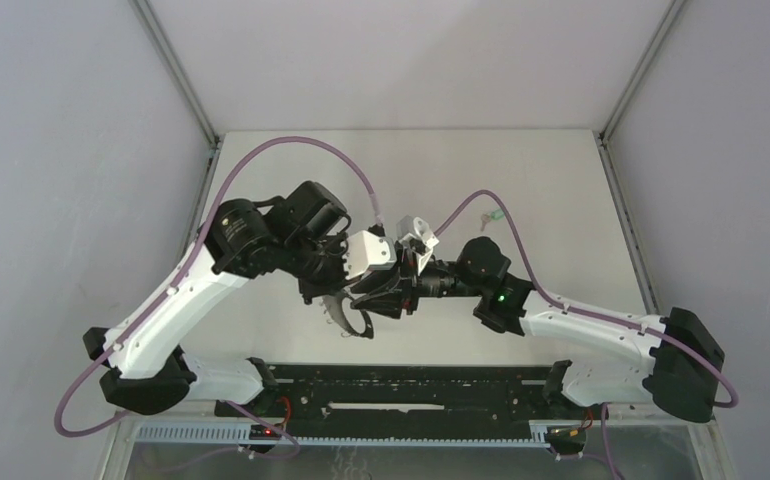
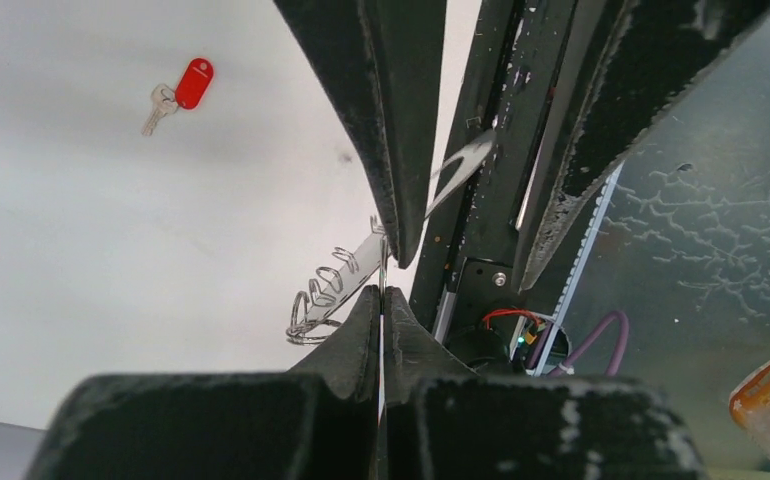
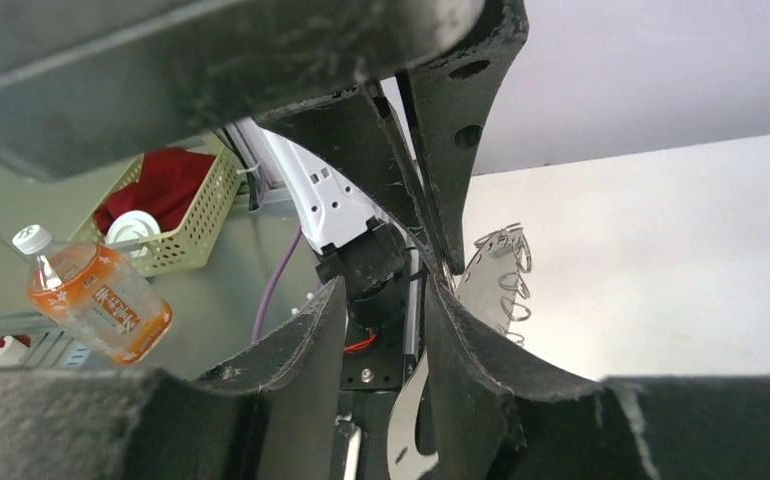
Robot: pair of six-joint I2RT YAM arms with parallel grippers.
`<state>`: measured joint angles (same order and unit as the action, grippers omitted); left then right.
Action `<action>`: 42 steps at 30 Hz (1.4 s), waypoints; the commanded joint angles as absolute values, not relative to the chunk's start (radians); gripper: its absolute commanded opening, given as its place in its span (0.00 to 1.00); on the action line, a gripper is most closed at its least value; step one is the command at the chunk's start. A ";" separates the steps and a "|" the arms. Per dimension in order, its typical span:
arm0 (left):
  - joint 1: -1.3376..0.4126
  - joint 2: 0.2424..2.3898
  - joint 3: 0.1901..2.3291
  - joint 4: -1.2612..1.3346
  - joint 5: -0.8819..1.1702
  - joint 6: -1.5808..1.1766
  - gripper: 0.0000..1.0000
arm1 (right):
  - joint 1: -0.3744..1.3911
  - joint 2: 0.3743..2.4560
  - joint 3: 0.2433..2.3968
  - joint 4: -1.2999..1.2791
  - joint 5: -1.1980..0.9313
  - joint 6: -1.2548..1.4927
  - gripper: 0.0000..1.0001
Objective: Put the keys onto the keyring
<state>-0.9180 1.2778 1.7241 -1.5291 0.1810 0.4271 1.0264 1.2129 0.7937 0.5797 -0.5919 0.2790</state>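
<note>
We clamp the keyring (image 2: 333, 283) in our left gripper (image 2: 382, 290), steadying it for threading between the parted jaws of our right gripper (image 3: 386, 292).

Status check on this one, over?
Left pincer shut on keyring. Right pincer open by its free end. Red key, green key on table, unthreaded. Nothing blocking.

Red key (image 2: 183, 88) flat; keyring (image 2: 323, 290) pinched, diag.

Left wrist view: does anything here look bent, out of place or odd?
The silver metal keyring, pinched in the shut left gripper, has its wire loops splayed apart like a stretched spring. The red-headed silver key lies apart on the white table.
</note>
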 commanded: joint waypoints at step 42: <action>-0.945 1.201 1.743 -1.534 0.296 0.448 0.00 | 1.060 1.295 0.923 0.559 -0.565 0.137 0.00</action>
